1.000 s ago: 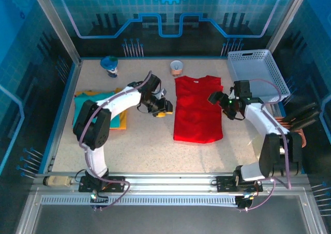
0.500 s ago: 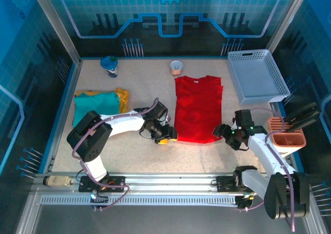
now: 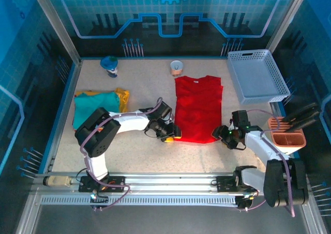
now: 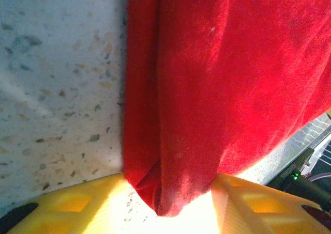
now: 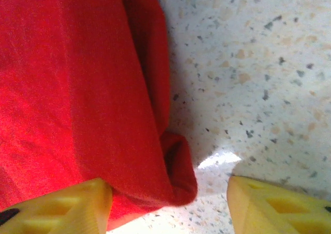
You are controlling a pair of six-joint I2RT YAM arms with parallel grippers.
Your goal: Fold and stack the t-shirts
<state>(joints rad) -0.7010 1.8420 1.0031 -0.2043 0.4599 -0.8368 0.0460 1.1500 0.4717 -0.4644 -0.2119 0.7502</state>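
At the back edge of the table (image 3: pixel 145 156) a blue figure (image 3: pixel 109 65) and a small cup (image 3: pixel 177 66) are seen, the cup just beyond the collar of the red shirt (image 3: pixel 198 109). A pale blue lattice basket (image 3: pixel 257 76) is set at the right back corner, near the shirt's right sleeve but apart from it. A tan holder (image 3: pixel 287 137) is placed by the right edge, near the right arm. The teal shirt (image 3: pixel 93 111) is laid folded on the yellow one (image 3: pixel 122 96) at the left, well apart from the red shirt, with bare speckled table between. The red shirt is spread flat at mid-table, collar away from the arms.

Its near left corner is flanked by the left gripper (image 3: pixel 172 136). The soft, creased corner is touched by both yellow fingers (image 4: pixel 67 208), but whether it is clamped cannot be told. The near right corner is straddled by the right gripper (image 3: pixel 221 134), jaws apart. One finger is met by the rolled hem; the other is parted from it by bare table.
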